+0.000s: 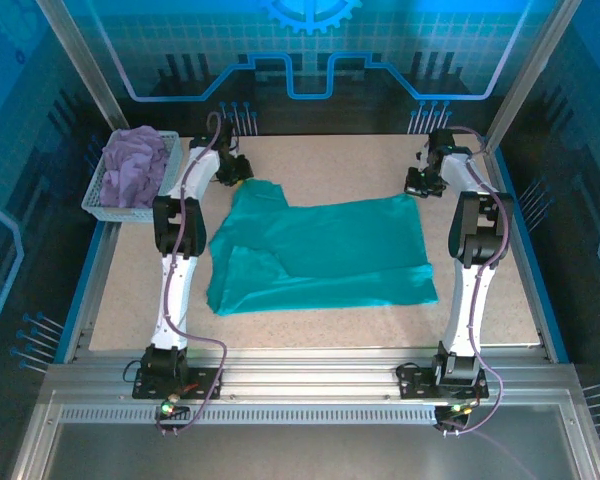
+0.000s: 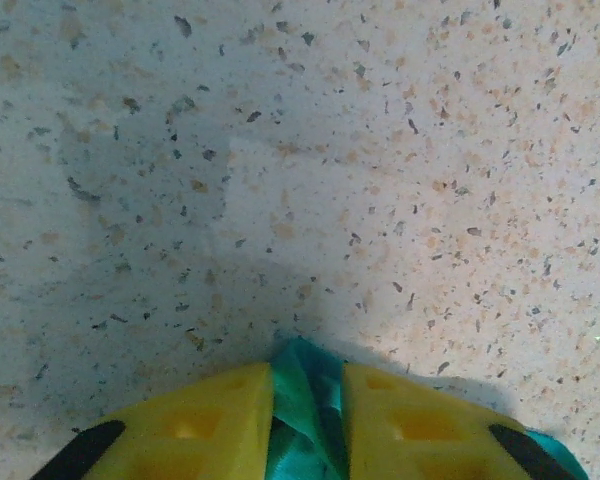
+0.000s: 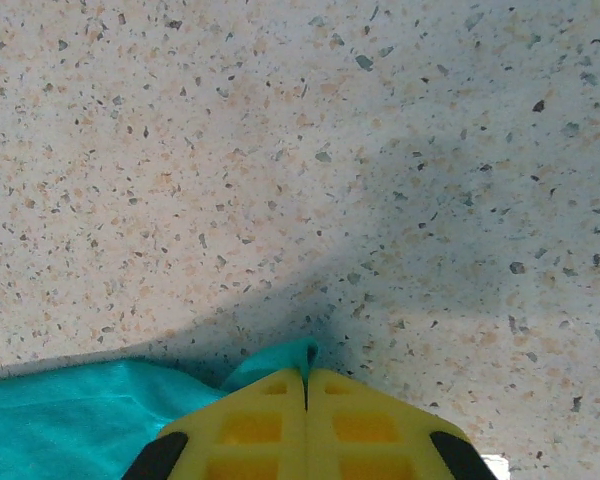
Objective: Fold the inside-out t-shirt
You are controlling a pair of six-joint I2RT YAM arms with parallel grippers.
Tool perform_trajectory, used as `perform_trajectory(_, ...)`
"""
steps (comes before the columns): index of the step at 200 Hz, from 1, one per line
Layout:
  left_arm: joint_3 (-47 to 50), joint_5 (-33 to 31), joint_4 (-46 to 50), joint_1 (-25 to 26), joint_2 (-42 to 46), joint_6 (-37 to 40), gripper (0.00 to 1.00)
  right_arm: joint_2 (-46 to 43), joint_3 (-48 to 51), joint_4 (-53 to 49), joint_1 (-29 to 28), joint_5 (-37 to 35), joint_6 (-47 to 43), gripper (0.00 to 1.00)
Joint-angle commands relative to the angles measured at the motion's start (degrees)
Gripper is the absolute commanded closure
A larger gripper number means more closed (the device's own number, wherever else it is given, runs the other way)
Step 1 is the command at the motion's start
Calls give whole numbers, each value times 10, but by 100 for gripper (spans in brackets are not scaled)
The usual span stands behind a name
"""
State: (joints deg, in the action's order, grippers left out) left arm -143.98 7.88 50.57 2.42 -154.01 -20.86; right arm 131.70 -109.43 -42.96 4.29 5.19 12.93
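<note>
The inside-out t-shirt (image 1: 320, 250), teal, lies spread flat across the middle of the table, with a folded flap at its left side. My left gripper (image 1: 242, 172) sits at the shirt's far left corner. In the left wrist view its yellow fingers (image 2: 210, 420) stand slightly apart with a bunched fold of the t-shirt (image 2: 302, 400) between them. At the far right corner, my right gripper (image 1: 417, 185) is low over the table. The right wrist view shows its jaws (image 3: 306, 375) pressed together on a thin edge of the t-shirt (image 3: 60, 415).
A light blue mesh basket (image 1: 98, 205) holding a lavender garment (image 1: 135, 165) stands at the table's far left edge, close beside the left arm. Bare speckled tabletop (image 1: 330, 160) lies beyond both grippers, up to the back wall.
</note>
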Motion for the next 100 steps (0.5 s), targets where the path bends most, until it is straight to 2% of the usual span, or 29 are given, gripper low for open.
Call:
perform_trajectory(1, -23, -3, 25, 1, -21, 8, 79, 5, -2, -2, 9, 12, -9, 100)
perform_trajectory(42, -35, -3, 22, 0, -19, 16, 94, 6, -10, 4, 11, 13, -7, 100)
perform_trajectory(68, -30, -8, 13, -4, 5, 25, 99, 3, -23, 10, 17, 18, -16, 100)
perform_trajectory(100, 81, -12, -48, -3, 109, 36, 100, -35, 8, 33, 28, 23, -39, 100)
